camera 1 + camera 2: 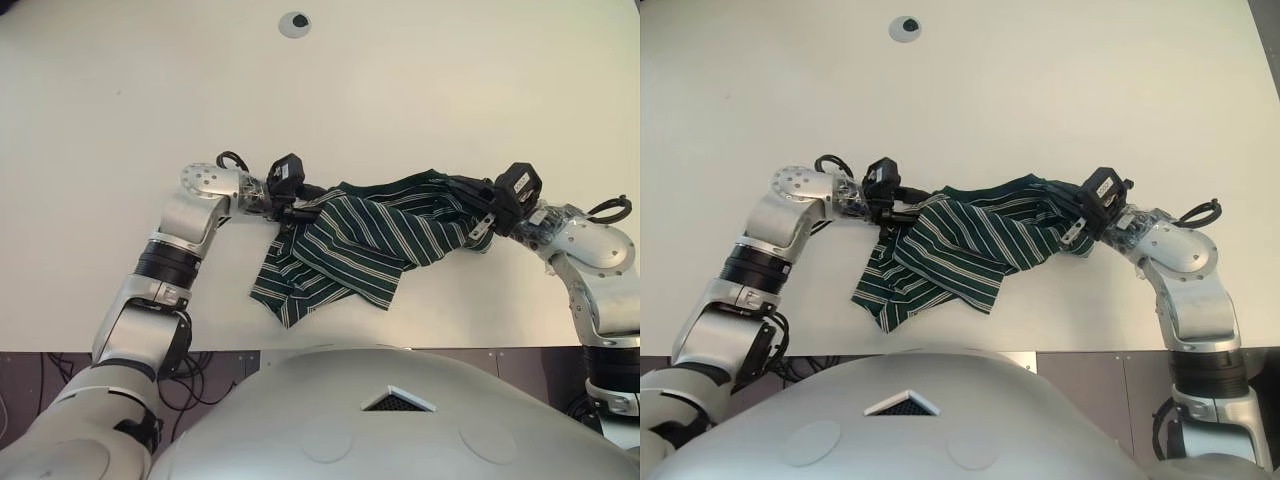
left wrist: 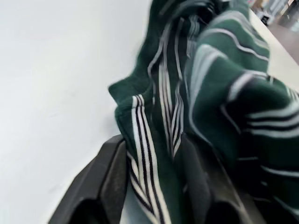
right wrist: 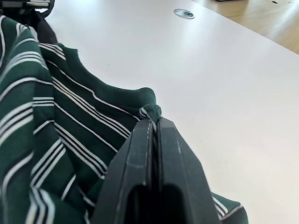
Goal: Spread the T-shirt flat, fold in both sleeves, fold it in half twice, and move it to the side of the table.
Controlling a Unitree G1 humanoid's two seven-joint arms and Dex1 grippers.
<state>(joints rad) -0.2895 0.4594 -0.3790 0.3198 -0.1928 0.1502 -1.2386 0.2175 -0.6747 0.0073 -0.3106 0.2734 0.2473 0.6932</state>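
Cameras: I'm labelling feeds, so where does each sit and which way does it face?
Left eye: on the head, looking forward and down at table and T-shirt; both arms show.
Right eye: beside it, same scene, same arms.
Left wrist: looks along left claw, closing on T-shirt.
Right wrist: looks along right claw, shut on T-shirt.
Shared: all see the T-shirt.
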